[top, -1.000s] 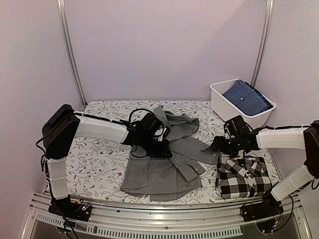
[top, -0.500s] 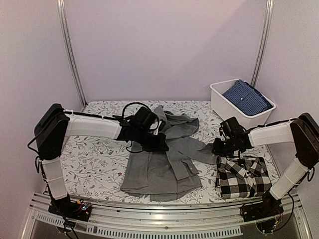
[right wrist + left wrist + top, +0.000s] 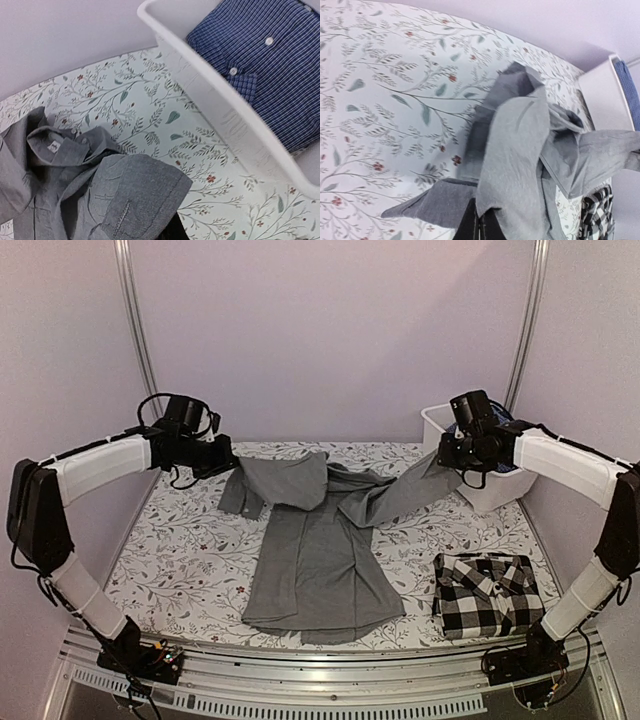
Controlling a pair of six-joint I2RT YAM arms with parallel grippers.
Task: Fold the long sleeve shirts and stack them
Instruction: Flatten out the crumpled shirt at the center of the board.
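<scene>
The plain grey long sleeve shirt [image 3: 318, 565] lies on its back in the middle of the table, collar to the far side. Both sleeves are drawn out sideways. My left gripper [image 3: 226, 462] is shut on the left sleeve, which drapes over its fingertips [image 3: 481, 220] in the left wrist view. At the back right, my right gripper [image 3: 448, 454] is shut on the right sleeve's cuff [image 3: 142, 200] and holds it above the table. The black-and-white checked shirt [image 3: 488, 595] rests folded at the front right, away from both grippers.
A white bin [image 3: 220, 95] with a folded blue striped shirt [image 3: 260, 55] stands at the back right, close behind my right gripper. A floral cloth [image 3: 190, 550] covers the table. Metal posts rise at the back corners.
The right gripper has shut on the right sleeve. The left arm has swung from the shirt's middle out to the back left and the right arm has moved back and up from by the checked shirt, drawing the sleeves apart and spreading the grey shirt.
</scene>
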